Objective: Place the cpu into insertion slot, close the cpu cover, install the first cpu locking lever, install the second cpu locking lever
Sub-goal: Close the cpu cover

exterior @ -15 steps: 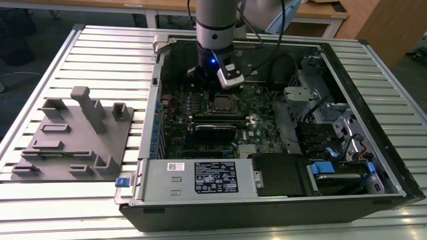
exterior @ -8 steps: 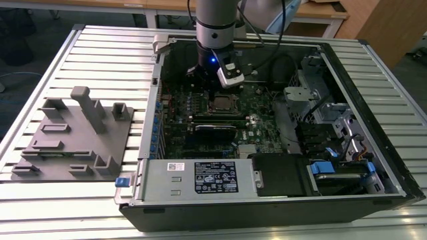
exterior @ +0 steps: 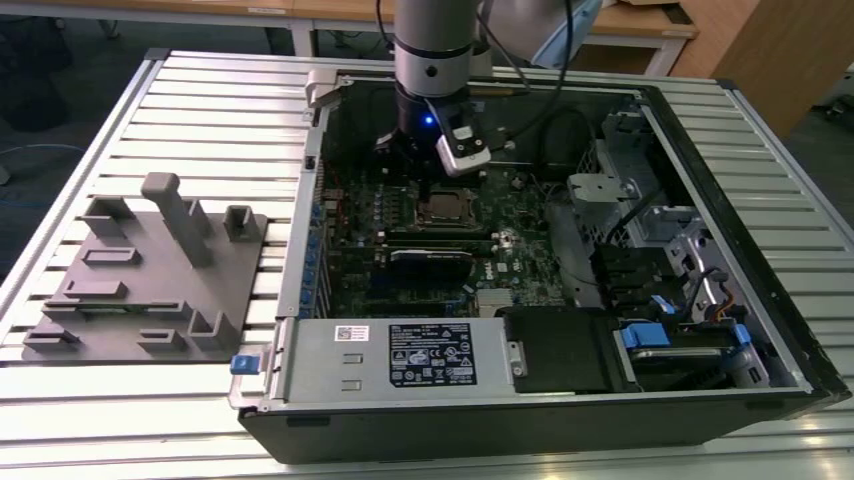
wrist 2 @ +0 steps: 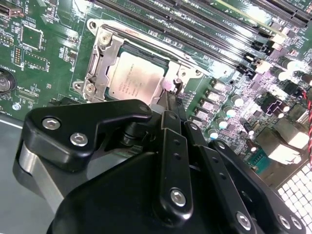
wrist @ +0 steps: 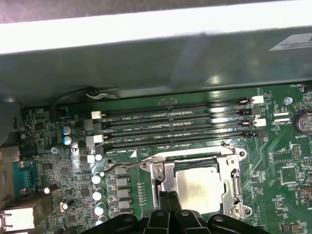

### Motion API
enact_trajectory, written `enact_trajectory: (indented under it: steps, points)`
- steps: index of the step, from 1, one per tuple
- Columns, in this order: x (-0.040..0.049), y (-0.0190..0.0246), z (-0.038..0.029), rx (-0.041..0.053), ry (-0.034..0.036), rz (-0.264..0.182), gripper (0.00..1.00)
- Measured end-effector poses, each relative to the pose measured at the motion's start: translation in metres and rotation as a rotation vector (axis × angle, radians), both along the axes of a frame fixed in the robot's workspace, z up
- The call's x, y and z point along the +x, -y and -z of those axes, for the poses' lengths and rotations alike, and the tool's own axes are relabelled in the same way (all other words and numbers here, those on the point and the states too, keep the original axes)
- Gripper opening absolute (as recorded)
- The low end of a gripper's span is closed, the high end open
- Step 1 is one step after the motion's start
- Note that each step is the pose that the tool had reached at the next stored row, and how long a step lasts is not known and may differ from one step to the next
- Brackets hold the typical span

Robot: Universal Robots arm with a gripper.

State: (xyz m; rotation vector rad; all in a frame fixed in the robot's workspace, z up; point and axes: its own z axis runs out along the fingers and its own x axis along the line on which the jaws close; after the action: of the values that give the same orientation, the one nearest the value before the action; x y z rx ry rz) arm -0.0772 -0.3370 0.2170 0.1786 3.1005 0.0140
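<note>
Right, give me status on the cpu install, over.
Gripper shut, tips at the cpu cover edge. Cpu seated, cover down over it. A locking lever still sticks out from the socket, not latched.
</note>
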Motion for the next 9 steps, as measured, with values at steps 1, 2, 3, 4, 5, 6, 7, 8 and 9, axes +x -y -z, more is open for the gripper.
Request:
enact_trajectory:
  steps: [1,2,3,4,5,6,7,8,9]
  points:
    - [0.0005,0.0,0.0,0.0,0.0,0.0,0.1]
    - [0.0009,0.0,0.0,0.0,0.0,0.0,0.1]
    - [0.0014,0.0,0.0,0.0,0.0,0.0,0.1]
    - [0.0018,0.0,0.0,0.0,0.0001,0.0,0.1]
    - [0.0025,0.0,0.0,0.0,0.0,0.0,0.1]
    - [0.0031,0.0,0.0,0.0,0.0,0.0,0.1]
    - [0.0038,0.0,0.0,0.0,0.0,0.0,0.1]
    - [0.0045,0.0,0.0,0.0001,0.0001,0.0,0.1]
    - [0.0052,0.0,0.0,0.0,0.0,0.0,0.1]
